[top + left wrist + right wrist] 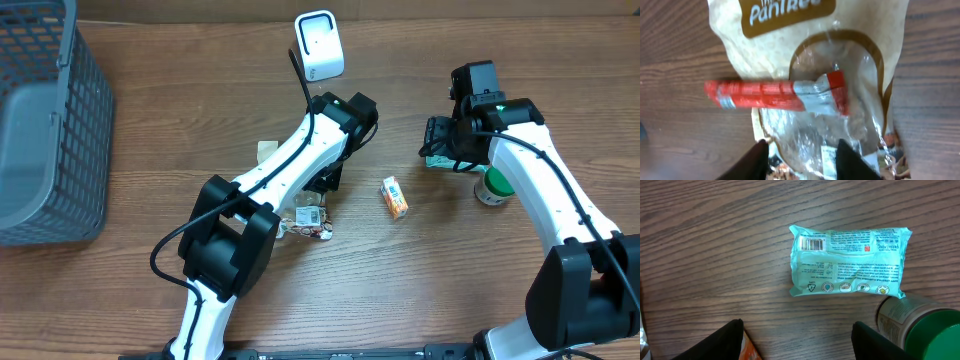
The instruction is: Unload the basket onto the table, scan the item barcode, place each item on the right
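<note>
I see my right gripper (797, 327) spread wide near the teal plastic packet (850, 262), which lies barcode-up on the wooden table (715, 255). My left gripper (802, 150) stands parted over a red stick sachet (775, 95) lying on a beige pouch (790, 30).

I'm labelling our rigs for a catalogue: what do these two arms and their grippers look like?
The left arm and right arm have white links, black joints and a black cable along each. A green light glows near each wrist. The left gripper and right gripper have black fingers.
</note>
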